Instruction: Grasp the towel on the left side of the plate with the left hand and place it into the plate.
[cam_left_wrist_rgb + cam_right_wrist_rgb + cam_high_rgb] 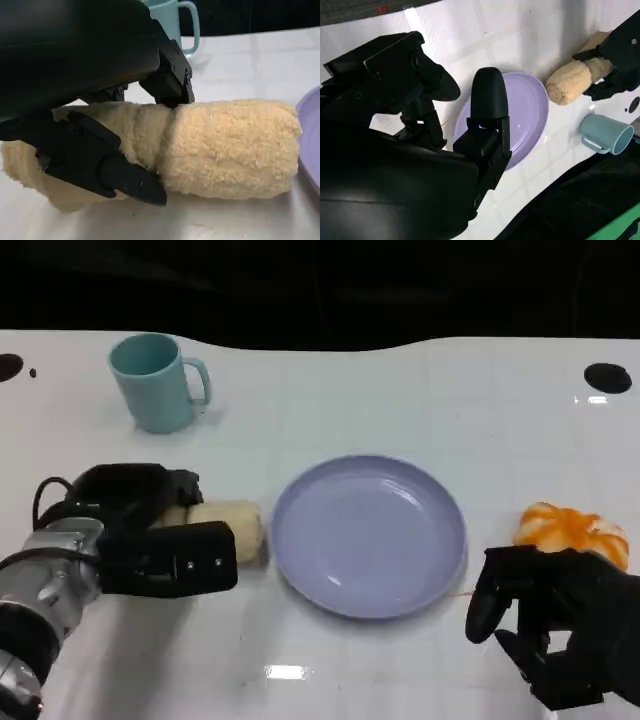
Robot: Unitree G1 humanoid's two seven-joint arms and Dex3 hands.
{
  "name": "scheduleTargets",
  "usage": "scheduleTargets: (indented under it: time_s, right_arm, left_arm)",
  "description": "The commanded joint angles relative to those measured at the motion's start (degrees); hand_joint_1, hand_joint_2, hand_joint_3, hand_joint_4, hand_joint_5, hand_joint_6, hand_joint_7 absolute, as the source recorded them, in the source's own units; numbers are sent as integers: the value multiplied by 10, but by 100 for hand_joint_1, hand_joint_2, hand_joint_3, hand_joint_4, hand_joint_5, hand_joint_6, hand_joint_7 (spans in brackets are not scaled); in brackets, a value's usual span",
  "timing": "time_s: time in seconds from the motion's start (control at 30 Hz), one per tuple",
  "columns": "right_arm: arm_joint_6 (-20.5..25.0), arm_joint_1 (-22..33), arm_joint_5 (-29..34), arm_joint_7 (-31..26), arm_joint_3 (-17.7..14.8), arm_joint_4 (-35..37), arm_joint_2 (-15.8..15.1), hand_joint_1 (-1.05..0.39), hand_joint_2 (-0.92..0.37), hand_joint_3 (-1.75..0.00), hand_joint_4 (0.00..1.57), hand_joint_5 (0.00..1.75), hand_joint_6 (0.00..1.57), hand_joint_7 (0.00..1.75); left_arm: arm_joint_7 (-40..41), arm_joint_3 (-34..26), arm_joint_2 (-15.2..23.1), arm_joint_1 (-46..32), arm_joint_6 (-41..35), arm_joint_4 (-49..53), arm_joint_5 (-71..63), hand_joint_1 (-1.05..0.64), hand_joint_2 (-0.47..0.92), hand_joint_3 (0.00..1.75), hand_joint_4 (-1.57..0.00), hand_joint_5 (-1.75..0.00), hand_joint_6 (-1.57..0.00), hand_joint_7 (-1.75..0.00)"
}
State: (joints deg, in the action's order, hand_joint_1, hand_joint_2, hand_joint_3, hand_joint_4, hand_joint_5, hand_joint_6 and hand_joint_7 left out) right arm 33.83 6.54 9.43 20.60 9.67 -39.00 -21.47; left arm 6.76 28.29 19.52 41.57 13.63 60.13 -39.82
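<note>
A rolled cream towel (235, 528) lies on the white table just left of the lilac plate (370, 535). My left hand (150, 530) is wrapped over its left part. In the left wrist view, black fingers (170, 80) press on the towel (235, 150) from the far side, and the thumb (100, 165) crosses its near side, so the hand grips it. The roll's right end almost touches the plate rim (312, 130). My right hand (560, 635) hovers near the plate's right front edge, fingers apart and holding nothing. The right wrist view shows the towel (570, 80), left hand (615, 55) and plate (530, 110).
A teal mug (155, 380) stands at the back left, behind my left hand. An orange and white object (570, 530) lies right of the plate, just behind my right hand. The table's far edge runs along the dark background.
</note>
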Motion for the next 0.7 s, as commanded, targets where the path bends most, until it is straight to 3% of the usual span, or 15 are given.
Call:
scheduleTargets:
  time_s: [0.03,0.1,0.23,0.37,0.7]
  right_arm:
    - [-3,1,-3,2,-5,1,-7,1,-55,-110,76,175,71,143]
    - [-8,0,-5,2,-5,4,-5,1,-55,-110,76,175,71,143]
    - [-6,-4,-4,2,-2,6,-4,2,-54,-111,76,175,72,144]
    - [4,-7,1,2,4,2,-5,1,-54,-111,76,175,71,144]
    - [4,-8,-2,1,4,1,-3,1,-54,-111,75,175,71,144]
  left_arm:
    - [28,-19,16,-18,1,-20,14,-18,76,61,-86,-175,-65,-174]
    - [28,-33,17,-25,-1,-35,26,-19,71,75,-89,-175,-67,-174]
    - [13,-47,27,-43,-26,-105,30,-21,67,78,-89,-175,-67,-175]
    - [-11,-41,37,-62,-83,-205,3,-22,78,51,-83,-175,-55,-175]
    - [-71,-52,18,-91,-113,-394,16,-24,74,44,-83,-175,-58,-175]
